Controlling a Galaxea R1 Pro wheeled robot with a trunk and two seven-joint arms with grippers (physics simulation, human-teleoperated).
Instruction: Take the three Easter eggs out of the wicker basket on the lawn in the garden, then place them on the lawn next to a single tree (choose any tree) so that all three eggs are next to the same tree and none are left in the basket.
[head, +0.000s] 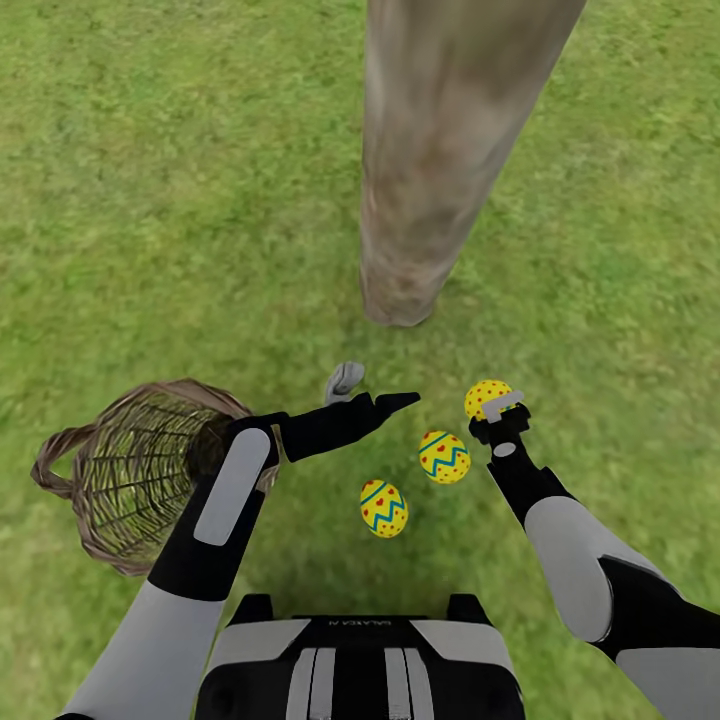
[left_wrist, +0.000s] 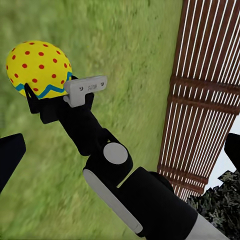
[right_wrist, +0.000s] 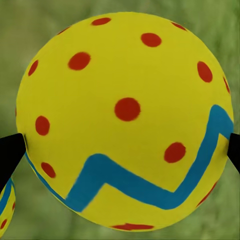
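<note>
While right gripper (head: 497, 415) fingers clamp it, dotted egg (right_wrist: 125, 120): yellow, red spots, blue zigzag.

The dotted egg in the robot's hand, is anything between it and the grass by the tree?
Nothing visible. The dotted egg sits in the right gripper, with bare lawn from there to the tree. The two other eggs lie off to one side, nearer the robot.

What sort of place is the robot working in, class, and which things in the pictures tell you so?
Most likely a garden or yard: mottled green lawn all around, a bare tree trunk rising from the grass, and a brown slatted wooden fence at the edge in the left wrist view.
</note>
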